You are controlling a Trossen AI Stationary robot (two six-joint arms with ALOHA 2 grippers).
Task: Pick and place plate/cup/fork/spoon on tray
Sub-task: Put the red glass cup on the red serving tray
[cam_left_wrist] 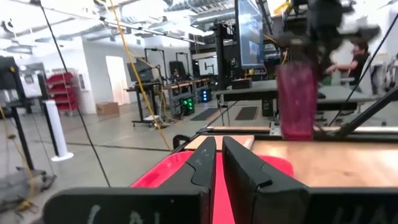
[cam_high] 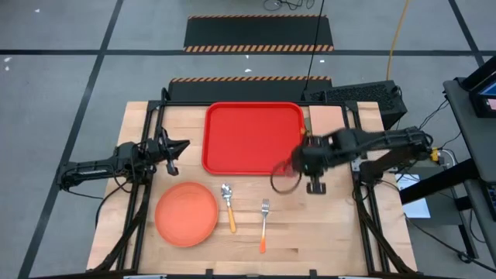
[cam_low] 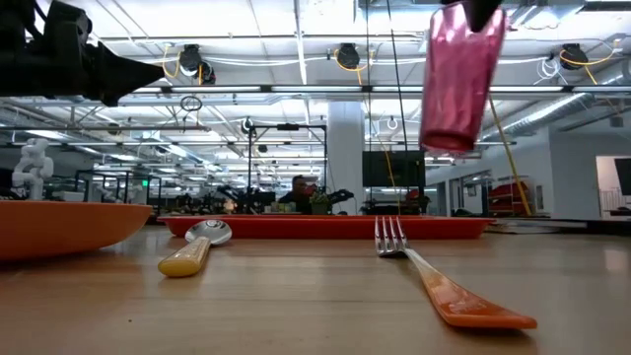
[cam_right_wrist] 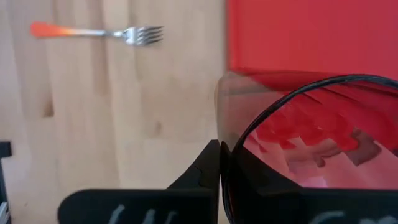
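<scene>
Right gripper [cam_high: 298, 164] pinches the rim of the small dark red translucent plastic cup [cam_high: 284, 177], one finger inside, one outside, holding it clear of the table just off the near right corner of the large bright red rectangular plastic tray [cam_high: 253, 138]. To place it well, I judge the arm should carry the cup fully over the tray floor, keep it upright, lower until the base seats, then release. Left gripper [cam_high: 180, 147], fingers nearly closed and empty, waits beside the tray's left edge.
</scene>
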